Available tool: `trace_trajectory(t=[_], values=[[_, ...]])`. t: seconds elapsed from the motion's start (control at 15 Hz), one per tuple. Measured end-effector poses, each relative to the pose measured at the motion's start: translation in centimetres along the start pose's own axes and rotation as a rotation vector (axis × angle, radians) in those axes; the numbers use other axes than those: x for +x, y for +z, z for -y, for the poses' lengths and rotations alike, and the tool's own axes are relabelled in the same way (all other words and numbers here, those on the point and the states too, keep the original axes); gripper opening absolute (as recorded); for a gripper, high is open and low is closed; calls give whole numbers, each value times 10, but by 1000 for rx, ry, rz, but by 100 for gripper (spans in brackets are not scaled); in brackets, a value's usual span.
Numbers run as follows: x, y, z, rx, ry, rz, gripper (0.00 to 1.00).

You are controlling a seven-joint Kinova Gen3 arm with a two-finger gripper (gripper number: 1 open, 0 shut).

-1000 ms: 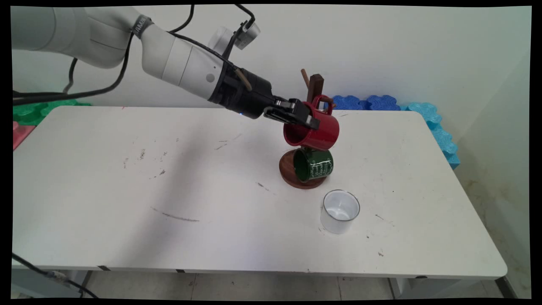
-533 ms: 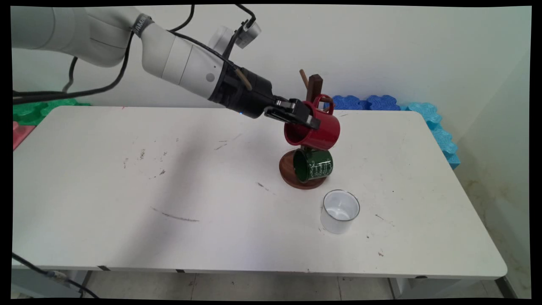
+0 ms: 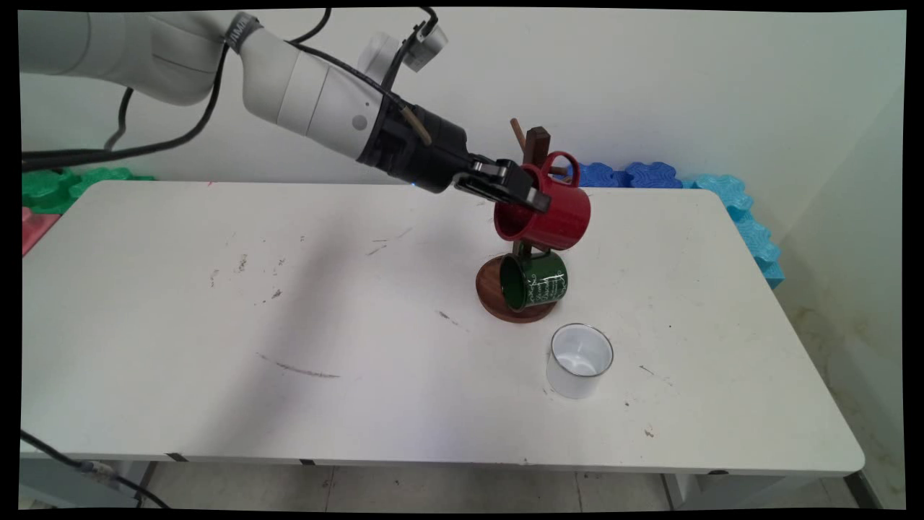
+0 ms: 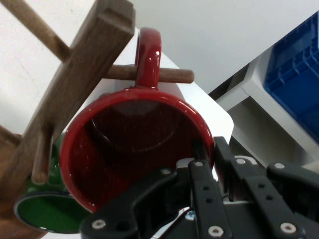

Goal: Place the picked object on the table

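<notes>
Over the last second the gripper (image 3: 530, 198) has risen and shifted toward the right of the main view, carrying the red mug (image 3: 552, 217) with it, the rim clamped between the fingers (image 4: 202, 159). The mug, earlier hanging low just above the green mug (image 3: 538, 282), now sits higher, so a gap has opened below the fingers between the two mugs. Its handle (image 3: 561, 162), beyond the fingers, has come up to just below the top of the wooden post (image 3: 535, 144), ringing a wooden peg (image 4: 172, 75).
</notes>
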Motion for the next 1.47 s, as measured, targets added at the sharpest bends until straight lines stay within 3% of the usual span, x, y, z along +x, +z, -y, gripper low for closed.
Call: trace_trajectory(t=[0.87,1.47], values=[[-3,-16,-17,-42,40,25,0],[-14,-50,-16,-55,151,67,0]])
